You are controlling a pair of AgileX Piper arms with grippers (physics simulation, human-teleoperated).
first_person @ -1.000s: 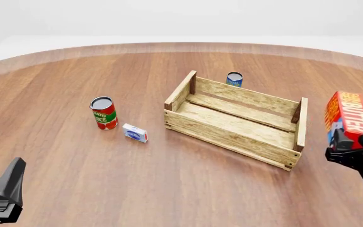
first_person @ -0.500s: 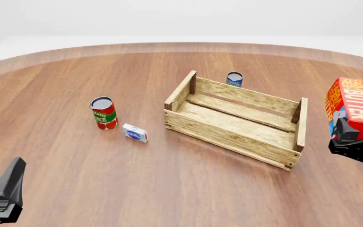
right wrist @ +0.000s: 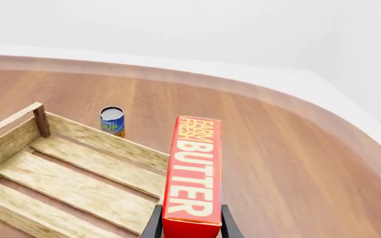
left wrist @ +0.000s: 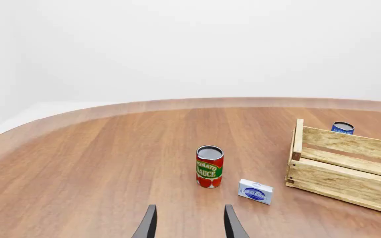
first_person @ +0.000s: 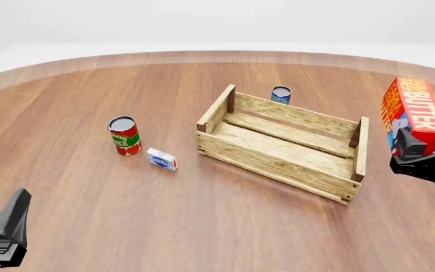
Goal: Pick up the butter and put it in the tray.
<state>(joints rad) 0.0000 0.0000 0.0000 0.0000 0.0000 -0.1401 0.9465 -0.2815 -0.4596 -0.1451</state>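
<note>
Butter sits pinched in my right tool, lifted beside the tray; my left tool hangs spread, holding nothing.

table under my arms looks like smooth polished brown wood, soft sheen. tray is rough pale slats with darker posts. butter reads as glossy printed carton, tomato sauce can has a dull metal lid.
</note>
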